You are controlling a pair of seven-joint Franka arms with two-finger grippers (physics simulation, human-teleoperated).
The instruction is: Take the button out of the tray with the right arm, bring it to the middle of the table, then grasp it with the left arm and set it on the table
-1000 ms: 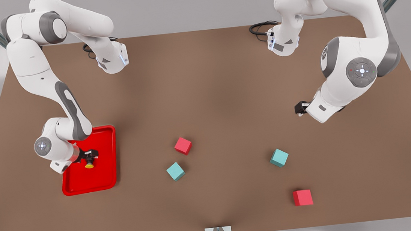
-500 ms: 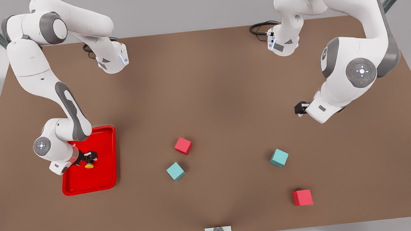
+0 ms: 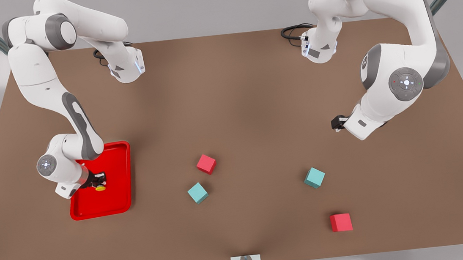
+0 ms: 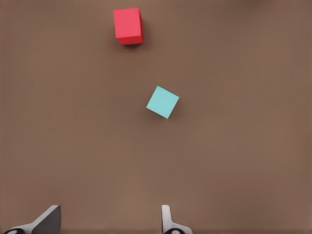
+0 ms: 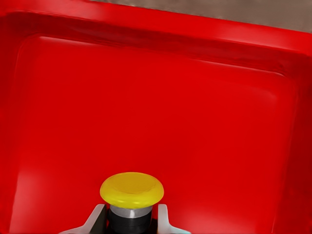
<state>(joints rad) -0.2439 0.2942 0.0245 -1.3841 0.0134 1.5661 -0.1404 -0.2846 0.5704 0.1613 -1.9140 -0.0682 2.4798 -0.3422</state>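
R gripper (image 3: 97, 183) down in tray (image 3: 121, 200), fingers (image 5: 163, 219) snug on both sides of button (image 5: 131, 189), which sits inside tray. L gripper (image 3: 336, 123) waits over table (image 3: 233, 104), jaws wide, empty.

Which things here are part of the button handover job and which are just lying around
Part of the job:
- small yellow-capped push-button
- bright red shallow tray
- right gripper, its fingers either side of the button
- left gripper, open, waiting over the brown tabletop

Lying about:
- two red cubes
- two teal cubes
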